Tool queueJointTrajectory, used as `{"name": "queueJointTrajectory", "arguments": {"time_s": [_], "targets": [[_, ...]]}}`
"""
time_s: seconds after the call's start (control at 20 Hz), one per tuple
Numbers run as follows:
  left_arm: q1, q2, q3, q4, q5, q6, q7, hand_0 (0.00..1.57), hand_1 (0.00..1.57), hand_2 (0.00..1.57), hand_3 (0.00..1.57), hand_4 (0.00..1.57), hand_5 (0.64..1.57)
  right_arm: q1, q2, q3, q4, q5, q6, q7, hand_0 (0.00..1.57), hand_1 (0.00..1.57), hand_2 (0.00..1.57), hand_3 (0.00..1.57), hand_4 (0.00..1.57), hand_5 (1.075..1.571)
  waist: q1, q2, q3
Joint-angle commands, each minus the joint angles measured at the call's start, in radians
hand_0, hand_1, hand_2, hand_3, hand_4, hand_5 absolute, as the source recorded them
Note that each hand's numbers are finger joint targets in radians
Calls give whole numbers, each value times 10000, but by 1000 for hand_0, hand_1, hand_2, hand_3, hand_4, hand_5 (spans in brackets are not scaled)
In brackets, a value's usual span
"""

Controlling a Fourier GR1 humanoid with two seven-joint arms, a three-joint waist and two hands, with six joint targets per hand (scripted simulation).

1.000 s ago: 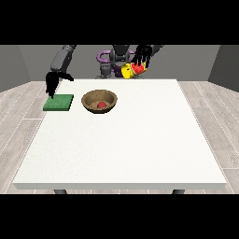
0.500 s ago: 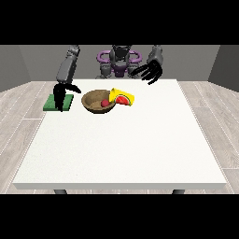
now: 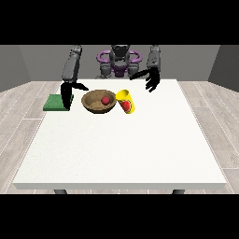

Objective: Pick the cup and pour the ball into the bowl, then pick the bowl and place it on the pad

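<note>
Front view shows the red ball [image 3: 106,99] inside the wooden bowl [image 3: 98,101], near the table's [image 3: 121,149] far edge. Just beside it lies the yellow cup [image 3: 126,101]. Over by the far left corner sits the green pad [image 3: 57,102]. Fingers are spread and hold nothing on the hand at the view's right [image 3: 151,80]. The hand at the view's left [image 3: 68,94] hangs open between pad and bowl. To do well, it should take the bowl's rim and keep it level.

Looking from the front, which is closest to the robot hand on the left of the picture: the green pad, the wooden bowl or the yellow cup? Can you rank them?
From the robot hand at the view's left:
1. Flat green square pad, right beside and below it.
2. Round brown wooden bowl, holding a red ball, to its right.
3. Yellow cup, lying tipped beyond the bowl, farthest right.
</note>
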Motion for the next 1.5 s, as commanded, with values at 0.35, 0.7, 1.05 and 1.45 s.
{"name": "queueJointTrajectory", "arguments": {"time_s": [0.35,0.7,1.05,1.45], "targets": [[335,-47,-503,-772,419,183,-71,0,0,0,0,0,1549,155,83,-69,1350,-36,494,-1186,0,0,0,0,251,1550,87,331,21],[-274,-45,-886,-1766,334,-232,869,0,0,0,0,0,1558,-81,558,-263,1722,-126,-8,-1722,0,0,0,0,117,1527,800,886,28],[-41,83,-834,-1907,271,-749,912,0,0,0,0,0,1562,-536,655,-541,1840,-482,-451,-1330,0,0,0,0,233,1532,1179,631,20],[66,721,255,-1130,920,-1074,704,0,0,0,0,0,1564,-665,1770,221,1668,-247,-963,-711,0,0,0,0,366,1547,313,-290,15]]}}
